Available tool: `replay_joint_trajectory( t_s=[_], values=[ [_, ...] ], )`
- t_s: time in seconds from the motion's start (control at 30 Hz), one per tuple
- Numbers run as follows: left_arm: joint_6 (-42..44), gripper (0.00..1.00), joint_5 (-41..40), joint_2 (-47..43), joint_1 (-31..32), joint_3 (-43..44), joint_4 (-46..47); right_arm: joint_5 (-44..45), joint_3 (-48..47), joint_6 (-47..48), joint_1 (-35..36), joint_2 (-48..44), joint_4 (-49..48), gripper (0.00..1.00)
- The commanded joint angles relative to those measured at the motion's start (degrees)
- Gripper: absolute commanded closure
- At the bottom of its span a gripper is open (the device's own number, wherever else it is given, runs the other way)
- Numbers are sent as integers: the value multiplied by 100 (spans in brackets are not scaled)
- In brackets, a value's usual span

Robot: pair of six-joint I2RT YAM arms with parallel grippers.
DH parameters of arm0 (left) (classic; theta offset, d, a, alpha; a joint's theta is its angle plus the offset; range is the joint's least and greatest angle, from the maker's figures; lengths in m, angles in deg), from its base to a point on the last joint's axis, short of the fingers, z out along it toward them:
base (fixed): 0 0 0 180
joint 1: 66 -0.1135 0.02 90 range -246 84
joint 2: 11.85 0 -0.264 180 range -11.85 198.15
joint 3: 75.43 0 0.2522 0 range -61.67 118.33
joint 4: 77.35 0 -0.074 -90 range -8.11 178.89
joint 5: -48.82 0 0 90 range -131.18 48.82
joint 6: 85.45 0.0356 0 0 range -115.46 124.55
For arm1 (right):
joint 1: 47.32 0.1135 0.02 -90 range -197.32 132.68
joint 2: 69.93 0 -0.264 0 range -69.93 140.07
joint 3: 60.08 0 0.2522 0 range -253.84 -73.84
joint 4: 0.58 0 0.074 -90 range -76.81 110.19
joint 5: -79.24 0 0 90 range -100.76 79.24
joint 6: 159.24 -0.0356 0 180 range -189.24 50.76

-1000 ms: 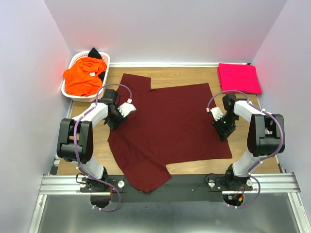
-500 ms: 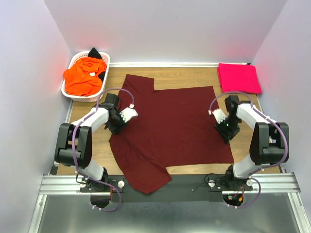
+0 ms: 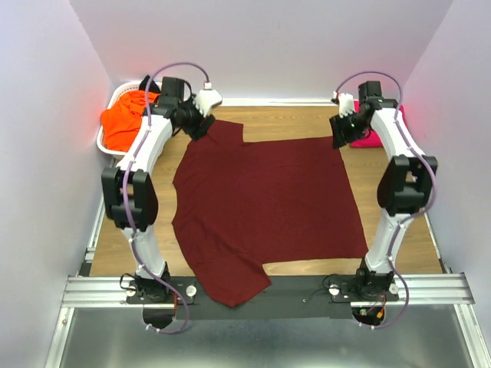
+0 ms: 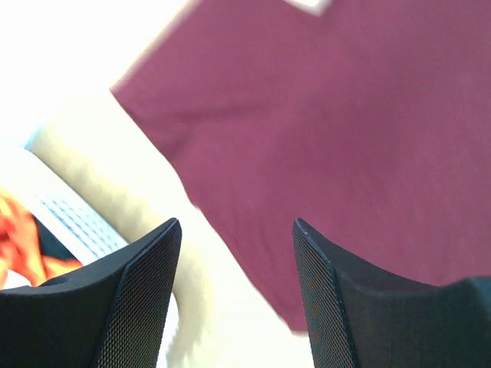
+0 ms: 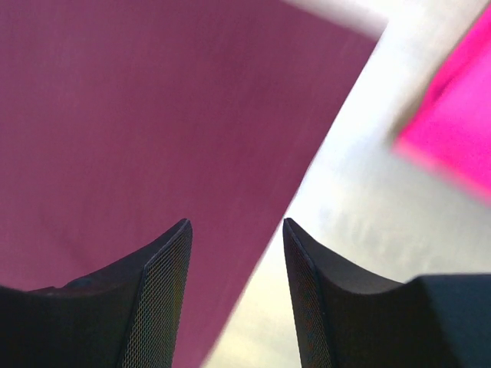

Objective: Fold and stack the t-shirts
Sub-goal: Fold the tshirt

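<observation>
Both your left gripper and right gripper stand apart, empty. The maroon t-shirt stretches lengthwise between them, a far corner just below each gap.

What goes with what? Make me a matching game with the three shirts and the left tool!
1. maroon t-shirt
2. pink t-shirt
3. orange t-shirt
4. left tool

A. in the white basket
B. open, holding nothing
C. spread out in the middle
D. far right corner of the table

Pairs: 1-C, 2-D, 3-A, 4-B
</observation>
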Motion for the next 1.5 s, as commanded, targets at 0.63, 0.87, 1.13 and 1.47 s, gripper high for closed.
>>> replay_joint_trajectory(
  t_s=[0.63, 0.87, 1.13, 1.47],
  values=[
    [-1717, 32, 691, 1641, -316, 1753, 1046, 629, -2706, -1064, -19, 3115, -1156, 51],
    [-1691, 32, 586, 1641, -324, 1648, 1073, 585, -2723, -1204, -19, 3379, -1359, 51],
    [-1761, 32, 463, 1931, -351, 1893, 1029, 629, -2425, -1161, -19, 3441, -1429, 58],
    [-2217, 35, -29, 3160, -350, 3262, 994, 436, -2073, -1073, -19, 3213, -1447, 88]
  ],
)
